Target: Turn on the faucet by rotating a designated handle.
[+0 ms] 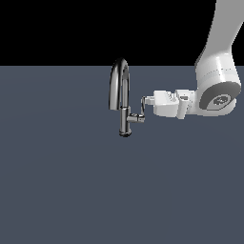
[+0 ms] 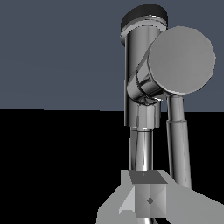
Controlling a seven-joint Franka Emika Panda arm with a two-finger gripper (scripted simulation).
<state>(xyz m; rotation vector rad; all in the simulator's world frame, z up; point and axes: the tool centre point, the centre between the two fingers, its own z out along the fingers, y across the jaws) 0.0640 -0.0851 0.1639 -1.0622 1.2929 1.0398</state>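
Observation:
The chrome faucet [image 1: 125,102] stands upright on the dark grey floor, its arched spout curving toward the exterior view's left. The handle [image 1: 142,109] is a short stub on the body's right side with a thin lever blade rising from it. My gripper [image 1: 147,100] reaches in level from the exterior view's right, its tips at the top of the lever blade. In the wrist view the faucet body [image 2: 140,65] and the handle's lever [image 2: 178,140] fill the frame. The gripper [image 2: 148,186] has its fingers together beside the lever, holding nothing.
The flat dark grey floor [image 1: 57,181] spreads around the faucet, with a black background behind it. My white arm [image 1: 217,86] comes down from the upper right of the exterior view.

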